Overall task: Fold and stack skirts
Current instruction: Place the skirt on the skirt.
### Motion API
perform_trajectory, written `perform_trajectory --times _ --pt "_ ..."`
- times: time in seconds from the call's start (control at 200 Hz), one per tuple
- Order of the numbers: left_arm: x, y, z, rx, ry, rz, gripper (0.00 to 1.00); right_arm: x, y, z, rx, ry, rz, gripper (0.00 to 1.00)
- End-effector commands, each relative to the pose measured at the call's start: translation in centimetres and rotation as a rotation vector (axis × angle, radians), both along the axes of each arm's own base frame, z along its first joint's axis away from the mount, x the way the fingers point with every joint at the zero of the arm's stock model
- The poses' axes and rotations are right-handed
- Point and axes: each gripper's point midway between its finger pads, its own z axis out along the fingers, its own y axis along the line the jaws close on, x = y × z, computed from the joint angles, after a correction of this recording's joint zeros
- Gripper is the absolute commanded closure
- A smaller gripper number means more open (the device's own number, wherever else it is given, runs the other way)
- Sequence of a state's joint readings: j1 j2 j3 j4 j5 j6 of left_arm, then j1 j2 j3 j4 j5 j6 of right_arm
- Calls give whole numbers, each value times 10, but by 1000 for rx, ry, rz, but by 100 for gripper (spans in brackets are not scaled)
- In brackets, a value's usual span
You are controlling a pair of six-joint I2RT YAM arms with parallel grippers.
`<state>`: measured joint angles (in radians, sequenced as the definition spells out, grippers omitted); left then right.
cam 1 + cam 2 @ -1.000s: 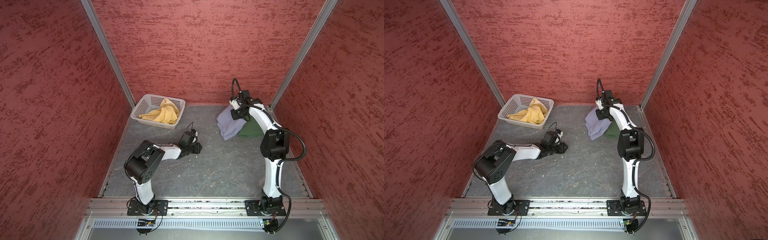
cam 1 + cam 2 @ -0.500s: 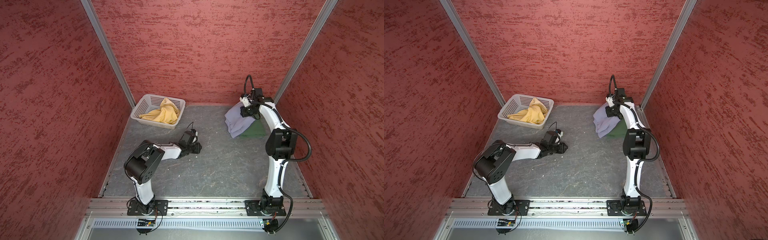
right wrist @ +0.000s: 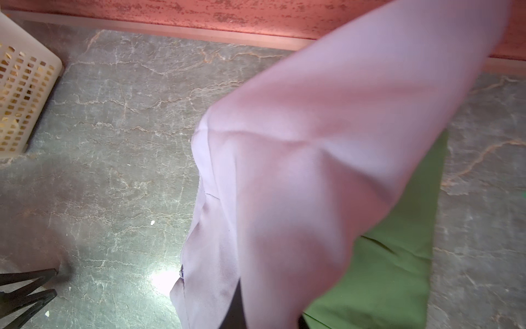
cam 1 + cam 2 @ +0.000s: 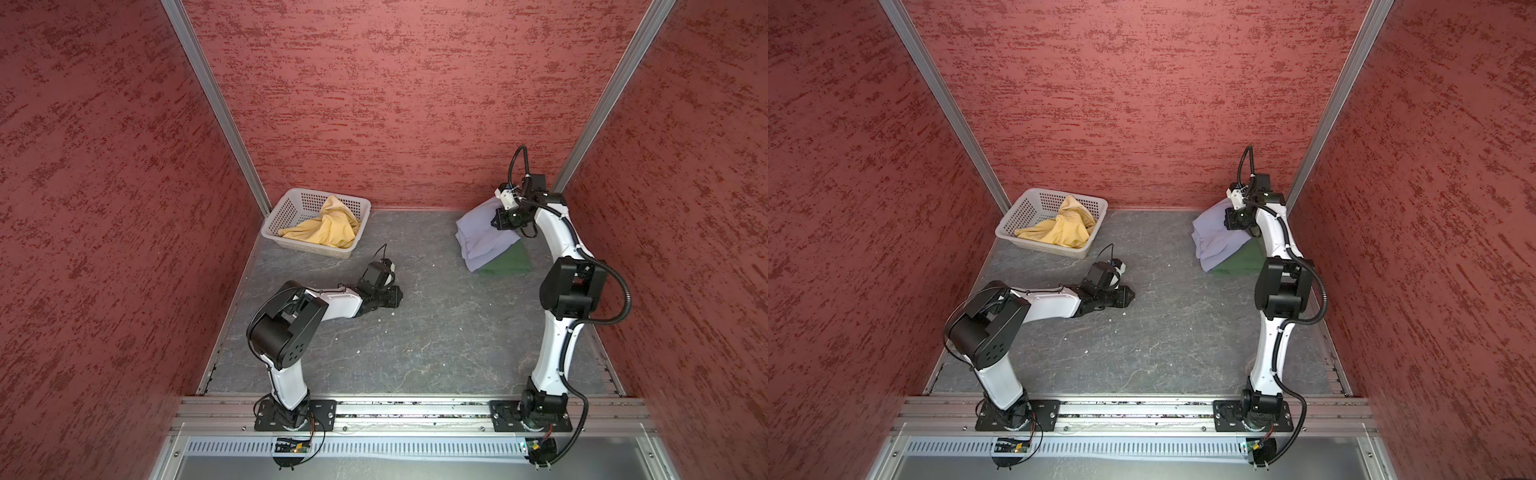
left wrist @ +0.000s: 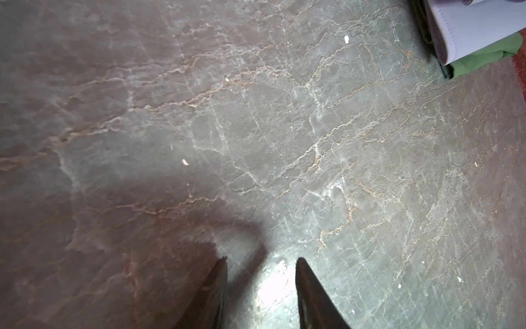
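The lavender-grey skirt (image 4: 482, 239), a smooth, softly folded cloth, is lying on top of the dark green skirt (image 4: 510, 262) at the far right corner of the table (image 4: 436, 332), whose grey surface is showing pale stone-like veins and a few white crumbs. The right pincer (image 4: 500, 219) is pinching the lavender cloth near its far edge and holding it up in a ridge. In the right wrist view the lavender-grey skirt (image 3: 313, 171) is draping over the fingers and hiding them almost wholly, with the flat dark green skirt (image 3: 398, 270) showing beneath. Much of the green outline is being covered by the lavender cloth and the right arm. The mustard yellow skirt (image 4: 326, 232) is lying crumpled in the white perforated basket (image 4: 277, 216) at the far left corner, one peak rising above the rim. The left pincer (image 5: 260, 260) is sitting low over bare table near the middle, its dark tapered fingers spread with nothing between them; whether the tips are touching the surface is hard to tell. Open table is stretching between the arms, while rough red walls (image 4: 374, 104) are standing close beside the stack and the basket.
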<state>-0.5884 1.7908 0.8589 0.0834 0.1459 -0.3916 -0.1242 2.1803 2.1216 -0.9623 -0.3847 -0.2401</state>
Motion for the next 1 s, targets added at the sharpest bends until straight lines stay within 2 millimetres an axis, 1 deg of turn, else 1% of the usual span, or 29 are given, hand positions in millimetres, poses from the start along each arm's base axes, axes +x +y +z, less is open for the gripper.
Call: perform_trajectory --times 0.0,0.15,0.311,0.426,0.526,0.721,0.822,0.872,0.897,0.997 --pt "-17 16 -20 82 82 13 59 9 -8 27 45 -85 13 100" --pt "-20 15 -22 85 89 10 59 10 -24 19 50 -70 -12 100" --pt "-21 15 -22 90 94 10 59 10 -40 2 32 -42 -28 100" --pt "-22 16 -22 96 96 9 59 11 -50 -14 20 -13 -38 100" --pt "-22 16 -22 98 97 7 59 12 -54 -30 6 13 -37 100" --pt "-23 14 -23 101 104 2 59 14 -69 -63 -54 70 -76 100" --pt "-24 14 -23 105 106 -1 59 14 -77 -76 -89 95 -95 100" --pt "-24 14 -23 108 107 -2 59 14 -80 -83 -101 106 -101 97" --pt "-24 14 -22 109 108 -2 59 14 -81 -84 -109 108 -104 93" --pt "-23 13 -20 110 106 -5 59 14 -88 -90 -141 119 -127 66"
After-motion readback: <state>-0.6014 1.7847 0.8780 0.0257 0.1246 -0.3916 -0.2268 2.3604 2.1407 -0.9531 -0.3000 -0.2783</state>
